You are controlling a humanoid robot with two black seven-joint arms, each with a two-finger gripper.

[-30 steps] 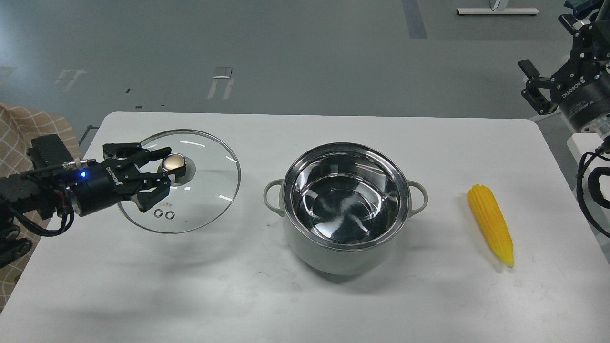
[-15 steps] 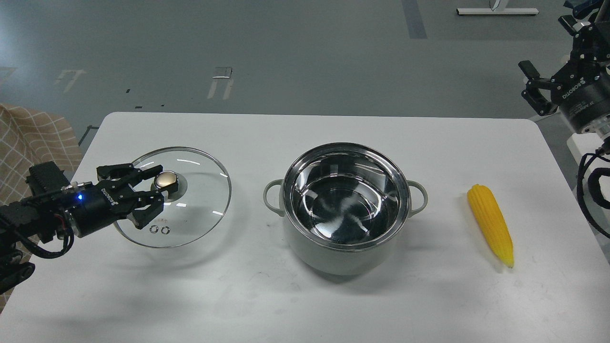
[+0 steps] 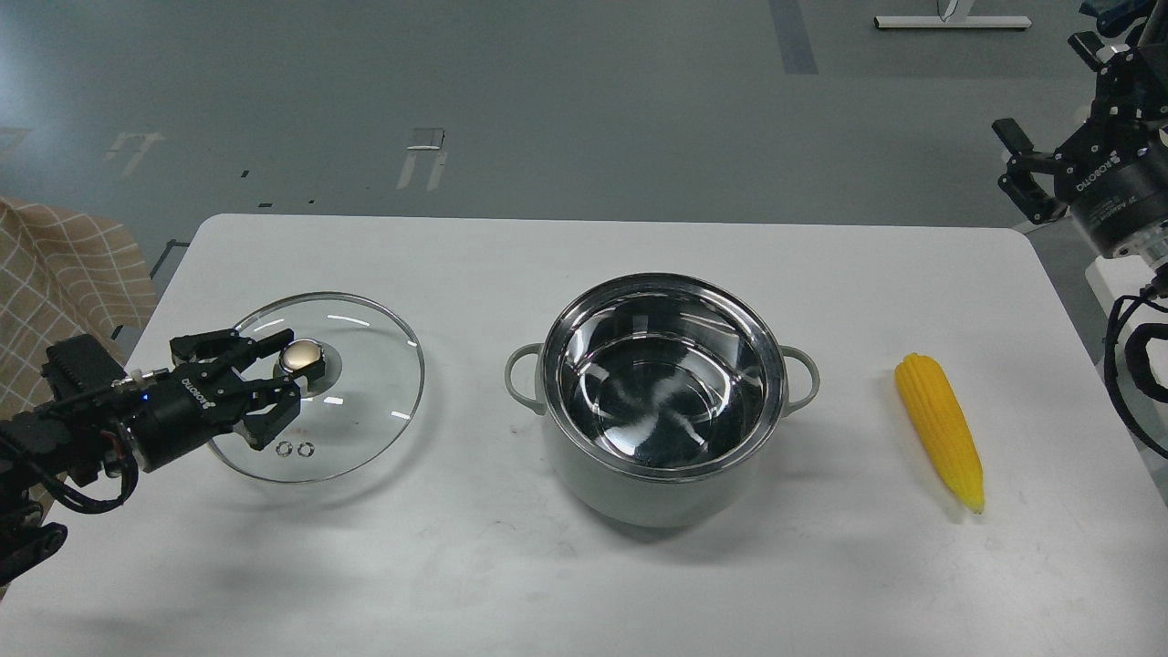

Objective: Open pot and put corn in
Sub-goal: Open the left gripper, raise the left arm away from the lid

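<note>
A: Pot point(image 3: 663, 401) stands uncovered mid-surface; corn point(image 3: 940, 443) lies to its right, untouched.

B: Left hand point(image 3: 278, 391) grips the lid point(image 3: 319, 388) knob. Early release risks a clatter. Right hand point(image 3: 1022, 169), fingers spread, holds nothing; corn may roll when pinched.

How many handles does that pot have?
2 loop handles on the pot: one on its left side, toward the glass lid, and one on its right side, toward the corn. None seems hidden.
</note>
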